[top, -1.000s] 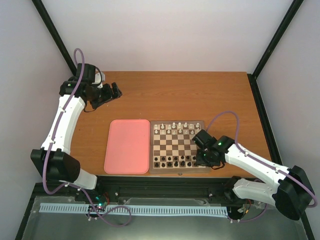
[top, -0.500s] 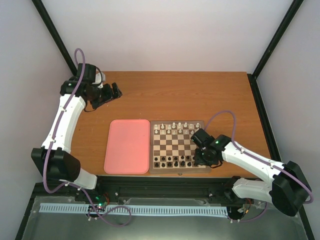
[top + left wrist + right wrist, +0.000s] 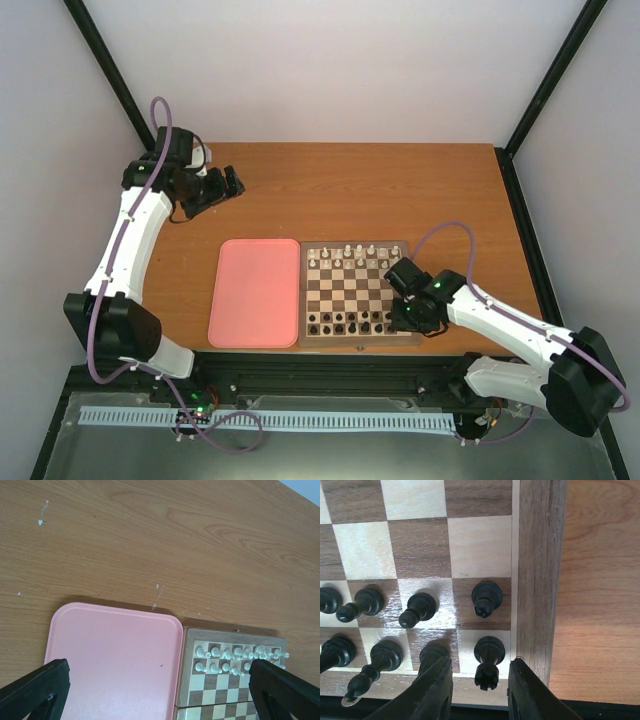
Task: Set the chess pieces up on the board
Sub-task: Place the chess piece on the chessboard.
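Note:
The wooden chessboard (image 3: 352, 343) lies at the table's front middle, and its right border shows in the right wrist view (image 3: 540, 580). Black chess pieces (image 3: 345, 322) stand in two rows along its near edge. My right gripper (image 3: 404, 318) hangs over the near right corner. It is open (image 3: 480, 669), with one finger on each side of a black rook (image 3: 489, 652) that stands on the corner square. A black pawn (image 3: 486, 597) stands just beyond the rook. My left gripper (image 3: 232, 182) is open and empty at the far left (image 3: 160, 692).
White pieces (image 3: 350, 252) fill the board's far two rows and also show in the left wrist view (image 3: 235, 655). A pink tray (image 3: 255, 292) lies against the board's left side (image 3: 110, 665). Bare wooden table lies behind and to the right.
My right gripper has opened slightly over the board's near right corner. The left arm has not moved.

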Action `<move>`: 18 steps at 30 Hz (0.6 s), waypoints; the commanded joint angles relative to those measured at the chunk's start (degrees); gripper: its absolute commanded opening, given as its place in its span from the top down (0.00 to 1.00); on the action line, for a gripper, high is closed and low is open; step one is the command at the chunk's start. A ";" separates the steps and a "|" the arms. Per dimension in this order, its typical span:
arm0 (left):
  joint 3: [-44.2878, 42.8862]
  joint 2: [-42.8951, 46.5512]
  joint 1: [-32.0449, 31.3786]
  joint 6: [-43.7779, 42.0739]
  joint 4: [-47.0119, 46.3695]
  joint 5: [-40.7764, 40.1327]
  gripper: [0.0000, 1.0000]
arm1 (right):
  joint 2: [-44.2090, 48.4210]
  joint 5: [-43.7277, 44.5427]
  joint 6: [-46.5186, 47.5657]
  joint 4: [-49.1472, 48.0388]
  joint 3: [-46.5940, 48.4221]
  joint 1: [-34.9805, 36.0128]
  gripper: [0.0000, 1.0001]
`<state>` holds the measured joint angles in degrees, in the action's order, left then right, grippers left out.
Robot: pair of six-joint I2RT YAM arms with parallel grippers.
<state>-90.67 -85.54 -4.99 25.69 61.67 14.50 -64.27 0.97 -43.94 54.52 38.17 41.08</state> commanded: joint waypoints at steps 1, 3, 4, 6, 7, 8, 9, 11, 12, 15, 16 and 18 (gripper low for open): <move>-0.73 -0.23 -0.36 -1.00 -0.59 -0.53 0.00 | 2.13 -0.59 0.25 1.78 1.81 -0.47 0.67; -0.82 -0.28 -0.31 -0.99 -0.59 -0.48 0.00 | 2.81 -0.55 0.27 2.78 2.40 -0.47 0.64; -0.75 -0.30 -0.29 -1.00 -0.59 -0.39 0.00 | 3.10 -0.35 0.21 3.36 2.76 -0.47 0.63; -0.66 -0.32 -0.35 -0.89 -0.63 -0.44 0.00 | 3.75 0.26 0.30 4.02 3.04 -0.47 0.61; -0.53 -0.31 -0.32 -0.89 -0.71 -0.48 0.00 | 3.87 0.26 0.34 3.73 2.95 -0.47 0.60; -0.48 -0.33 -0.33 -0.83 -0.73 -0.45 0.00 | 3.66 0.16 0.40 3.42 2.82 -0.47 0.59; -0.56 -0.40 -0.32 -0.88 -0.76 -0.40 0.00 | 3.19 -0.11 0.43 3.28 2.71 -0.47 0.59; -0.72 -0.45 -0.36 -0.84 -0.63 -0.27 0.00 | 1.88 -0.42 0.19 3.16 2.69 -0.47 0.60; -0.81 -0.49 -0.32 -0.89 -0.67 -0.25 0.00 | 1.24 -0.39 0.01 3.21 2.74 -0.47 0.61; -0.91 -0.41 -0.32 -0.91 -0.59 -0.26 0.00 | 0.03 0.07 -0.31 3.12 2.98 -0.47 0.63; -0.91 -0.33 -0.28 -0.91 -0.54 -0.21 0.00 | -0.16 0.08 -0.29 2.92 3.01 -0.47 0.63; -0.91 -0.28 -0.30 -0.91 -0.50 -0.22 0.00 | -0.60 -0.15 -0.22 2.43 3.02 -0.47 0.69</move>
<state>-90.67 -85.67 -4.99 25.71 61.63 14.39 -64.20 0.43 -43.70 57.17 39.83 41.06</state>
